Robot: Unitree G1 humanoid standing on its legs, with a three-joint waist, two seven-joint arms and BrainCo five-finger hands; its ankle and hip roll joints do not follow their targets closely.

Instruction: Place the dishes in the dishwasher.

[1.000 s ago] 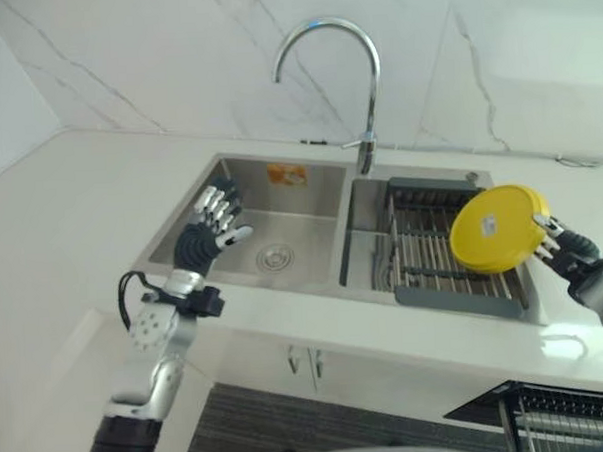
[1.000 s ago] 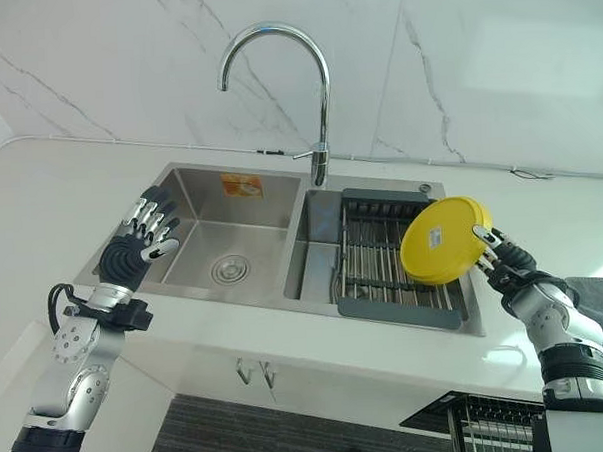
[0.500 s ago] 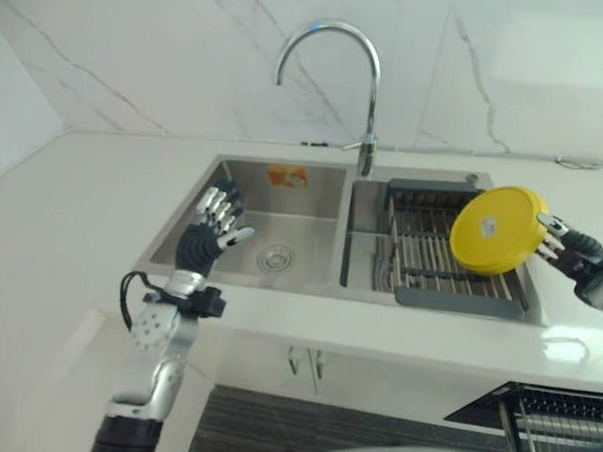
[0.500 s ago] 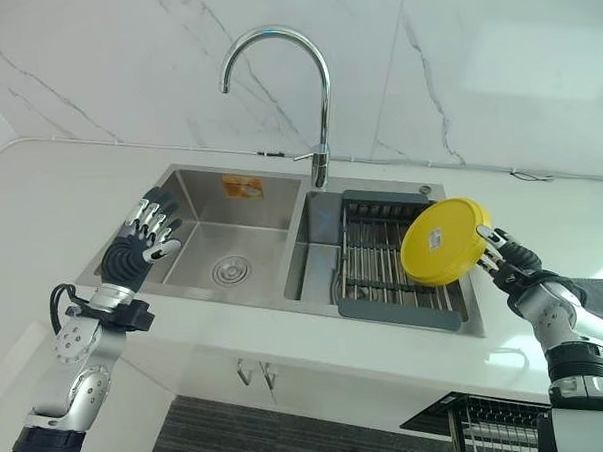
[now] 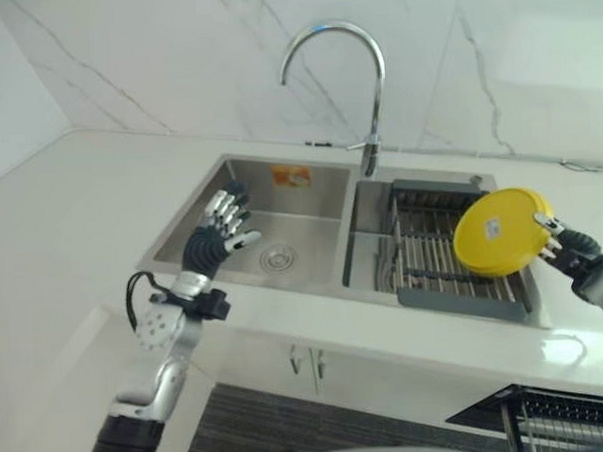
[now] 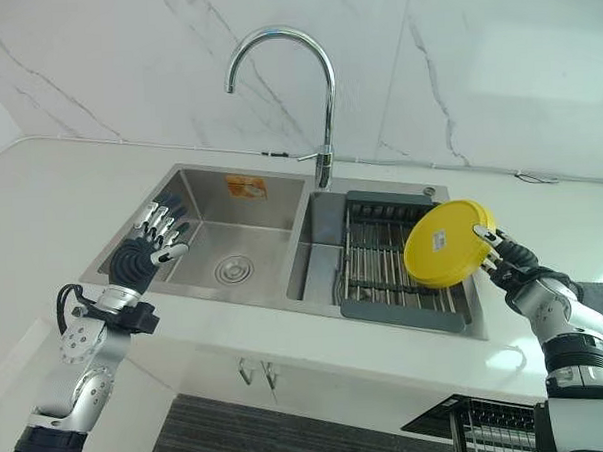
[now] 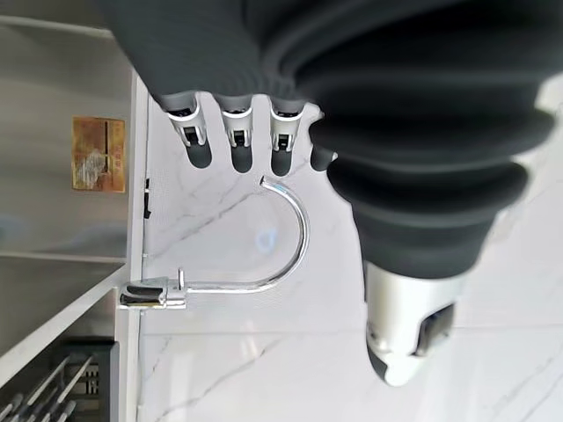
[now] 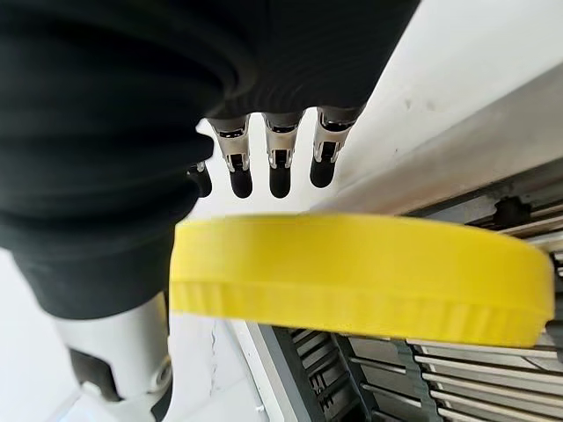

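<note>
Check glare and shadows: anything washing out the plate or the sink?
Left eye view: yellow plate evenly lit, no washout; glint on the faucet arch, glare patch on the counter by the right hand. Right eye view: sink shows only soft reflections.

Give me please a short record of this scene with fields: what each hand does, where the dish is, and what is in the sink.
right hand: pinches the yellow plate at its edge
yellow plate: lifted, tilted on edge, above the right end of the drying rack
left hand: open, holds nothing, raised over the left basin
drying rack: sits in the right basin of the sink
faucet: behind the divider between the basins
dishwasher rack: below the counter, on the robot's right
</note>
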